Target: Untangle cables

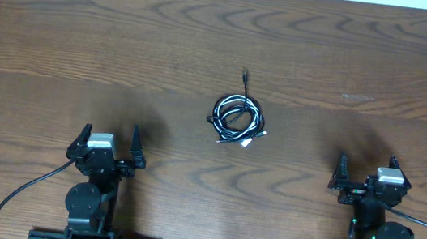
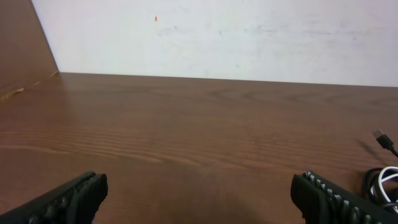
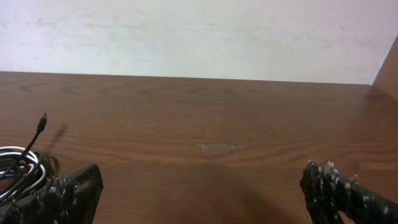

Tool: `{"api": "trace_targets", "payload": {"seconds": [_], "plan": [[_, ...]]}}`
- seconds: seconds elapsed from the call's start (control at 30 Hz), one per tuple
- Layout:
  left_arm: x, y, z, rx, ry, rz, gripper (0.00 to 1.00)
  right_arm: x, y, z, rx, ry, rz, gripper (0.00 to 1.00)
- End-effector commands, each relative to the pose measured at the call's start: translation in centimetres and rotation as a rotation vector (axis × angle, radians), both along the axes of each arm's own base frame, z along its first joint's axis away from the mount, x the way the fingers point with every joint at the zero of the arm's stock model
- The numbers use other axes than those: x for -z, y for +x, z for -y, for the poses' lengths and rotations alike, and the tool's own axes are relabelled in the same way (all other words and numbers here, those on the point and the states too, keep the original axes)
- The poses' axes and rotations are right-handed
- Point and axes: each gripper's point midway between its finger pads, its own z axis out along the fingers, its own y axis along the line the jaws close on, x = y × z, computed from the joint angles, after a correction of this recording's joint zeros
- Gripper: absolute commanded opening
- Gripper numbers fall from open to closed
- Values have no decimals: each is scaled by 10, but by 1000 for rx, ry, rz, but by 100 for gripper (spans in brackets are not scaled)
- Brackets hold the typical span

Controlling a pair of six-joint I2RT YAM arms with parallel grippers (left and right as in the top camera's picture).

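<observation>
The black and white cables (image 1: pixel 237 119) lie coiled together in one small tangle at the table's middle, a black plug end sticking out toward the far side. The tangle shows at the right edge of the left wrist view (image 2: pixel 382 180) and at the left edge of the right wrist view (image 3: pixel 22 165). My left gripper (image 1: pixel 106 141) is open and empty near the front left, well short of the cables. My right gripper (image 1: pixel 367 173) is open and empty near the front right. In the wrist views, the left gripper (image 2: pixel 199 196) and the right gripper (image 3: pixel 202 193) hold nothing between their fingers.
The wooden table (image 1: pixel 85 38) extends to a white wall at the back. A raised wooden side edge (image 2: pixel 25 56) stands at the far left. Thick black arm cables (image 1: pixel 25 190) trail from both grippers toward the front edge.
</observation>
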Motion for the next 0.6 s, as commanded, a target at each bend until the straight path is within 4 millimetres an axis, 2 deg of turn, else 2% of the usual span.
{"api": "trace_targets", "payload": {"seconds": [0.0, 0.43, 0.57], "plan": [[18, -2, -3, -17, 5, -61, 100, 1, 0, -2, -9, 9, -4, 99], [18, -2, -3, -17, 5, -61, 100, 1, 0, -3, -10, 10, -1, 99], [18, -2, -4, -18, 5, -61, 100, 1, -1, -14, -78, 15, -2, 99]]}}
